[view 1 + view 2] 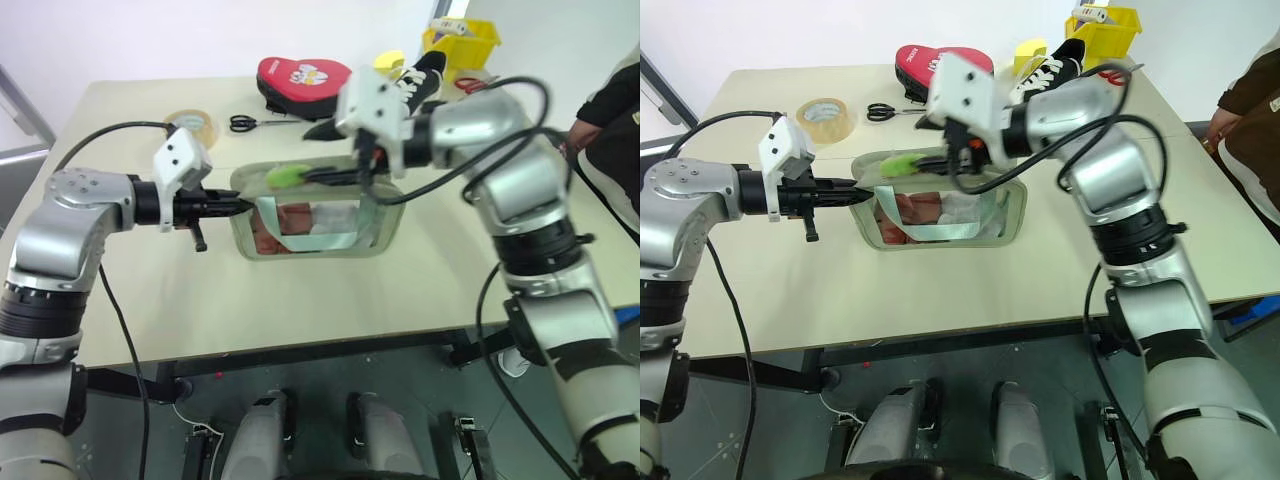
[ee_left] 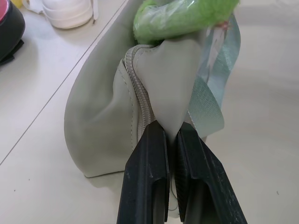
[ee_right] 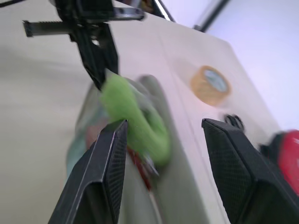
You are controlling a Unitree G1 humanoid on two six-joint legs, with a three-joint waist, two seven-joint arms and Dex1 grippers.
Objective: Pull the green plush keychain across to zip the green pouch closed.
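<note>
The green pouch (image 1: 390,228) stands in the middle of the table with its clear window facing me. My left gripper (image 1: 238,207) is shut on the fabric tab at the pouch's left end (image 2: 168,84), with both fingers (image 2: 147,177) pressed together on it. The green plush keychain (image 1: 283,176) sits on the zipper near that same end. My right gripper (image 3: 163,122) hangs open just above and to the right of the keychain (image 3: 135,116). The fuzzy green plush lies between its fingers, close to one finger, and is not gripped.
Behind the pouch are a yellow tape roll (image 1: 193,125), scissors (image 1: 243,123), a red padded mitt (image 1: 303,78), a black shoe (image 1: 420,75) and a yellow bin (image 1: 462,40). A person (image 1: 612,120) stands at the table's right side.
</note>
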